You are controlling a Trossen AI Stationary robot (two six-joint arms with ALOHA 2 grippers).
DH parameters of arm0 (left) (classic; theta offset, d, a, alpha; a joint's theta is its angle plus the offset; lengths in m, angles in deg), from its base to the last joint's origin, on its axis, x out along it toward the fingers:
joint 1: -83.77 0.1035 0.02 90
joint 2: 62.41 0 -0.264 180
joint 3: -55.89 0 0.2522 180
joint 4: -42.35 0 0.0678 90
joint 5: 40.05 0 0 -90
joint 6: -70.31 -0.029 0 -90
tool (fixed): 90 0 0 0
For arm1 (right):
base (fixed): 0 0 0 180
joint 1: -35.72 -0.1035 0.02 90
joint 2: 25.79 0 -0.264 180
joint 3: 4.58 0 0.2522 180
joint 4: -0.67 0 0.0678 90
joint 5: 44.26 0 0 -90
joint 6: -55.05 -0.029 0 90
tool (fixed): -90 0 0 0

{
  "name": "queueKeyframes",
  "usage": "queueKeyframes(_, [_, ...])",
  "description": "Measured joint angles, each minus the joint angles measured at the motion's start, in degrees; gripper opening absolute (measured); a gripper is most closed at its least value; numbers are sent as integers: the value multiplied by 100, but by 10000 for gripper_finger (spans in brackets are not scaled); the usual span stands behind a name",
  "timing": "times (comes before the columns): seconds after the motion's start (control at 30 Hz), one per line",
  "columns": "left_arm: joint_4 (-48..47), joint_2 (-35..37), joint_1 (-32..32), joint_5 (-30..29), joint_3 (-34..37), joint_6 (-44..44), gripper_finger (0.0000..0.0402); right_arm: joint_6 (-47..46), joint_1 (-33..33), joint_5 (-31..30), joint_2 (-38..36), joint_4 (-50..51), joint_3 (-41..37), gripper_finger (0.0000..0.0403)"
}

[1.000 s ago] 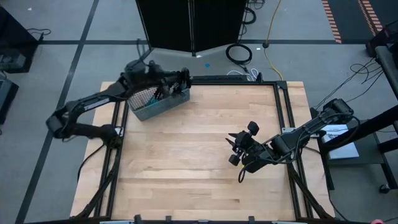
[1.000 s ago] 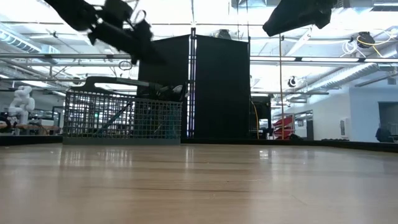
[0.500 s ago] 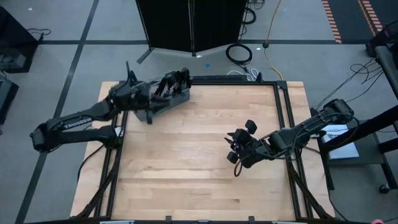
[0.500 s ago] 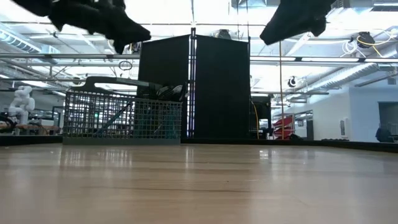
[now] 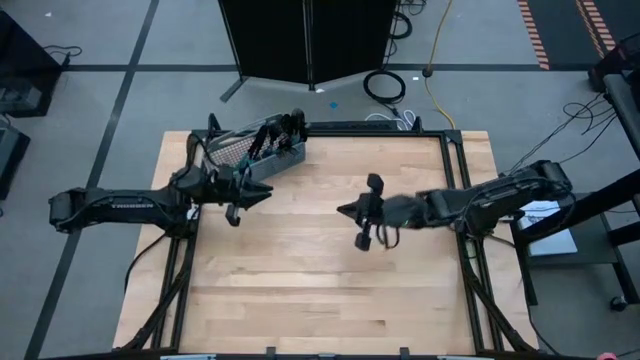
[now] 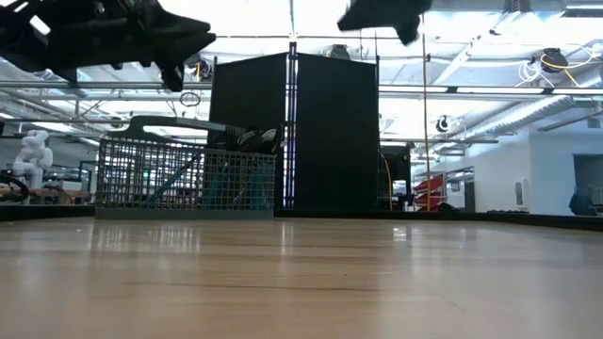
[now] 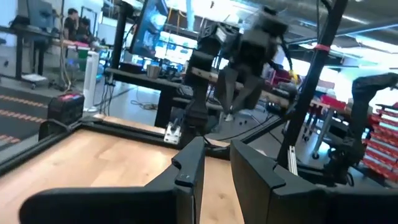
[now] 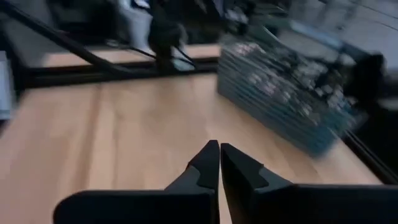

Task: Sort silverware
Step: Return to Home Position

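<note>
The grey wire-mesh basket (image 5: 250,152) stands on its base at the table's far left and also shows in the low view (image 6: 184,179) and the right wrist view (image 8: 283,102). The silverware (image 5: 268,140) stands inside it, dark heads up and light-blue handles down. My left gripper (image 5: 258,192) hovers just off the basket's near side, above the table. Its fingers (image 7: 214,155) are a little apart with nothing between them. My right gripper (image 5: 345,211) is shut (image 8: 219,149) and empty. It is high over the table's middle and points toward the basket.
Bare wooden table top (image 5: 320,290) lies open across the middle and near side. A black frame rail (image 5: 455,190) runs along the table's edges. A black cabinet (image 6: 294,132) stands beyond the far edge. My right arm's gripper (image 7: 245,56) shows farther off in the left wrist view.
My left gripper has drawn back from above the basket toward the table's near edge and now hovers beside the basket's near side. My right gripper has gone toward the table's left and far edges, closer to the basket. The basket has stayed where it was.
</note>
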Motion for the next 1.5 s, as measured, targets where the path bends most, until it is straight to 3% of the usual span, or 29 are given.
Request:
queueKeyframes(0.1, [-58,66,-1,5,-1,-137,73,441,395,700,-276,-58,-2,7])
queueKeyframes(0.2, [-267,170,6,187,-1,-163,73,558,734,1018,-562,-125,-181,2])
queueKeyframes(0.33, [-826,561,84,503,1,-276,73,311,940,986,-1101,-155,-815,3])
queueKeyframes(0.47, [-1533,1265,185,564,2,-382,73,152,946,840,-1930,-1326,-1957,3])
queueKeyframes(0.73, [-2955,2938,252,-310,225,-562,73,-80,1141,811,-3375,-3520,-4251,4])
queueKeyframes(0.83, [-2972,3469,252,-532,467,-565,73,-272,1252,825,-3840,-3747,-4815,4])
queueKeyframes(0.97, [-3053,3982,252,-1287,824,-547,73,-714,1356,840,-4306,-3745,-5398,4])
queueKeyframes(1.17, [-2962,4258,252,-2422,1204,-411,73,-1333,1361,844,-4605,-3295,-5735,4])
queueKeyframes(1.5, [-2969,4253,252,-2554,1368,-485,73,-934,1352,844,-4598,-2748,-5731,4])
